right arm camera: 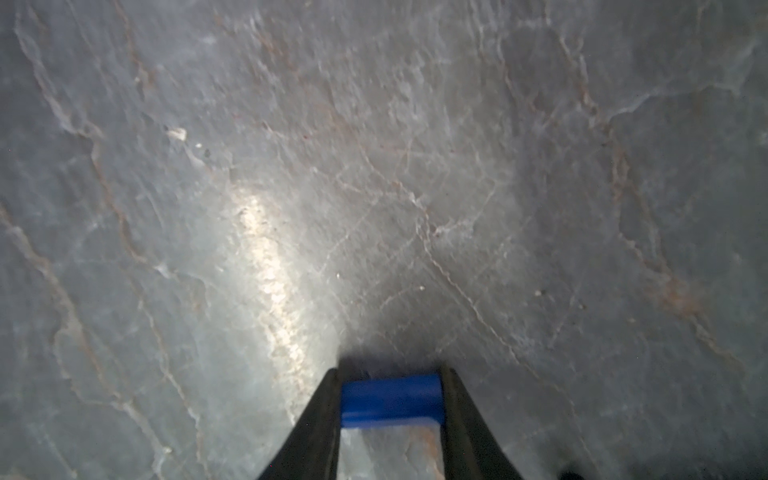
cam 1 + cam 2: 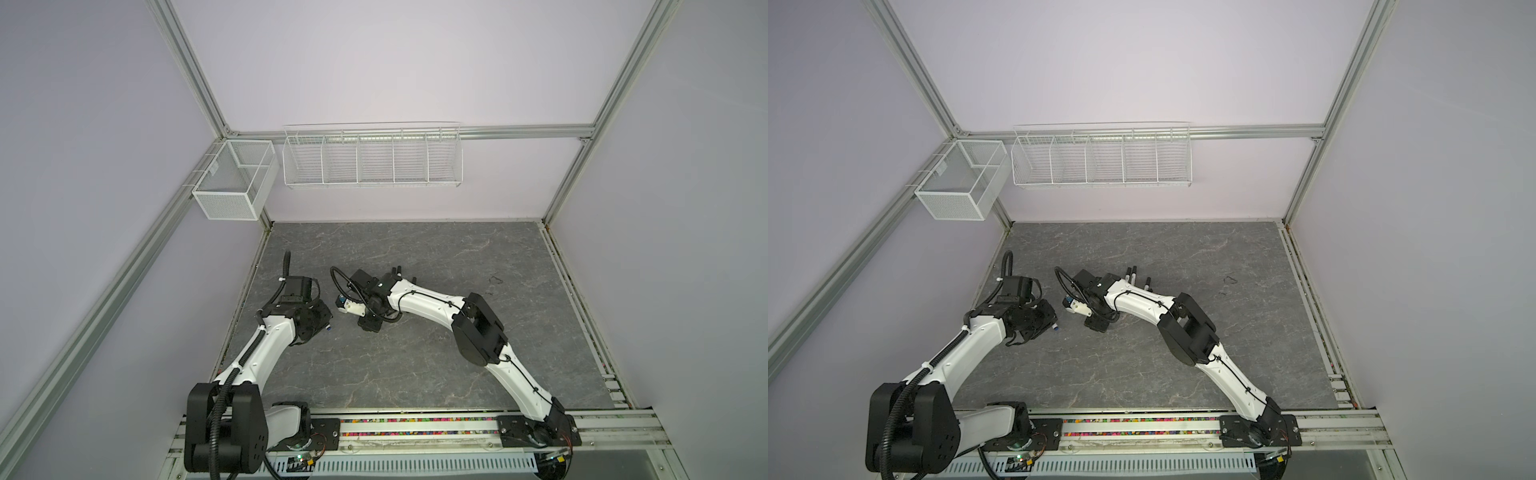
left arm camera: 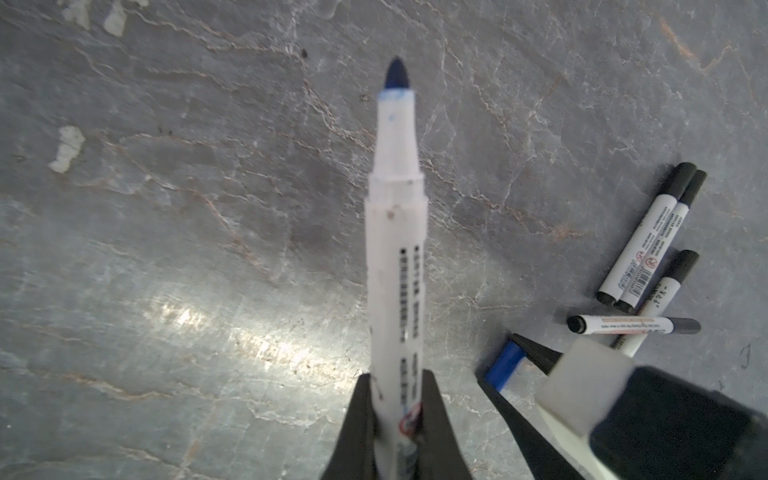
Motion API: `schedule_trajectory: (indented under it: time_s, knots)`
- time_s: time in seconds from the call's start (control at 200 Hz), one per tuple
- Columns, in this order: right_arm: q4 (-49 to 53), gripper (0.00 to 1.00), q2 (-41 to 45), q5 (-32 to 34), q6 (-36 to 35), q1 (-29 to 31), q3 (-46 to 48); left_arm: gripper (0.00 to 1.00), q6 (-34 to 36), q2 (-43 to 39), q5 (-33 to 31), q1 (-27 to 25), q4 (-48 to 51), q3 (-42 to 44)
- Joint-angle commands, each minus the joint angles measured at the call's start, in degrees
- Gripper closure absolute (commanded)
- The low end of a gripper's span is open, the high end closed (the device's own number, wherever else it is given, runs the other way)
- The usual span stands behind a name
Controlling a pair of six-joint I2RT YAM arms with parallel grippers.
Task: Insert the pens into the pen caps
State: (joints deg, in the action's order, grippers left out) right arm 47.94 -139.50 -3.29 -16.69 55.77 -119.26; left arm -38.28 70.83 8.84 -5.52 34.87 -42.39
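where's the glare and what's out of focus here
Left wrist view: the blue-tipped pen is soft up close, with a glare streak on the table; right wrist view: the blue cap is blurred, another bright streak on the table; both top views: even light, no strong glare.

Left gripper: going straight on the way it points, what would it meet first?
Probably only the bare tabletop, the blue pen in its fingers touching first; the blue cap sits off that line.
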Motion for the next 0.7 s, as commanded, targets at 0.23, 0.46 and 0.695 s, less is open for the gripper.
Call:
schedule_trajectory:
  time_s: [0.23,0.46,0.695]
  knots:
    - [-6.3,0.69,12.8,-7.0,37.2,-16.9,10.9,1.0,0.4,0.7,1.4,0.4,-2.1,-0.4]
    - [-20.2,0.69,21.3,-10.2,60.3,-26.9,31.7,1.0,-0.6,-0.9,1.1,0.4,-2.4,0.2]
    - [-12.9,0.63,21.4,-7.5,65.2,-29.1,32.9,1.0,-1.1,-0.9,1.9,0.4,-3.7,0.7]
